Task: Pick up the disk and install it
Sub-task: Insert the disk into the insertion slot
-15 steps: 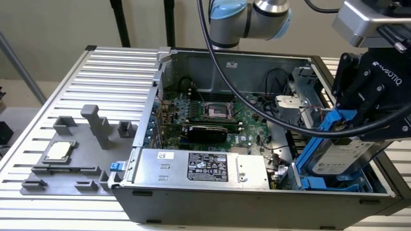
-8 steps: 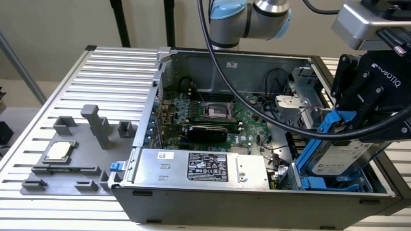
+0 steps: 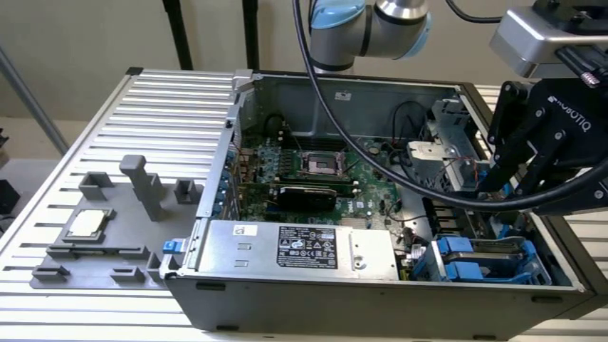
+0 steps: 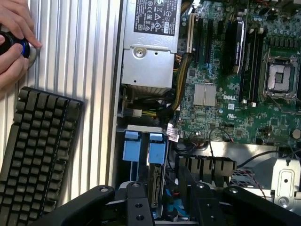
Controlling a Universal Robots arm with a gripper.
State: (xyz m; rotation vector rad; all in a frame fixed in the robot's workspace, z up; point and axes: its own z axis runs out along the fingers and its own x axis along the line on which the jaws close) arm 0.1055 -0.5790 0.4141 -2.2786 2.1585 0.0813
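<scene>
Disk (image 4: 156, 184) beside motherboard (image 4: 221, 110) marked DELL.

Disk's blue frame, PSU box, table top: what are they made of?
Disk's blue frame: likely moulded plastic, matte, uniform bright colour. PSU box: sheet metal, dull silver-grey, folded edges. Table top: probably aluminium, ribbed, satin sheen.

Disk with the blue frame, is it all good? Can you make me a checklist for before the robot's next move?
1. Disk inside the computer case: ok.
2. Disk pushed all the way in: cannot tell.
3. Gripper open, holding nothing: ok.
4. Gripper clear of the disk: ok, it seems to hang above it.
5. Person's hand away from the case: ok, it rests on a knob beside the keyboard.
</scene>
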